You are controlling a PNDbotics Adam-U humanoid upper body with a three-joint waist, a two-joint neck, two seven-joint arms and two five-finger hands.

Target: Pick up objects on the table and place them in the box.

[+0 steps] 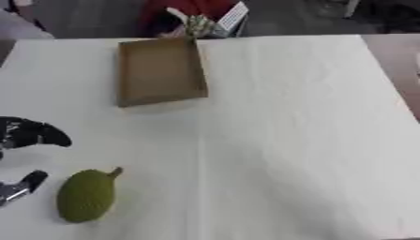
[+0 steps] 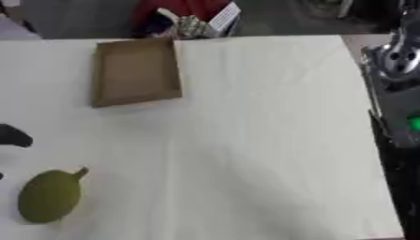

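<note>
The cardboard box (image 1: 161, 71) lies open on the white tabletop (image 1: 287, 140), close to the far edge, and its brown inside shows nothing in it. The green fruit (image 1: 87, 194), oval with a rough skin and a short stem pointing up toward the box, lies well apart from the box, on the near side and a little to the left of it, not far from the near edge. Just to the left of the fruit is the left hand (image 1: 25, 133), cut off by the left border of the picture; a dark curved finger reaches out above the fruit and a second dark and silver tip (image 1: 25, 183) shows just beside it, with a clear gap between them. The fingers look spread and hold nothing, and they do not touch the fruit, though so little of the hand is visible that this is perhaps not sure. To the right of the box the tabletop is a wide bare cloth, running to the right edge. In the right eye view a part of the right arm (image 2: 398, 79), grey and silver with a small green light, stands along that right edge, far from the box; its hand is only partly visible. Behind the box, beyond the far edge, some red and white things are too blurred to make out.
</note>
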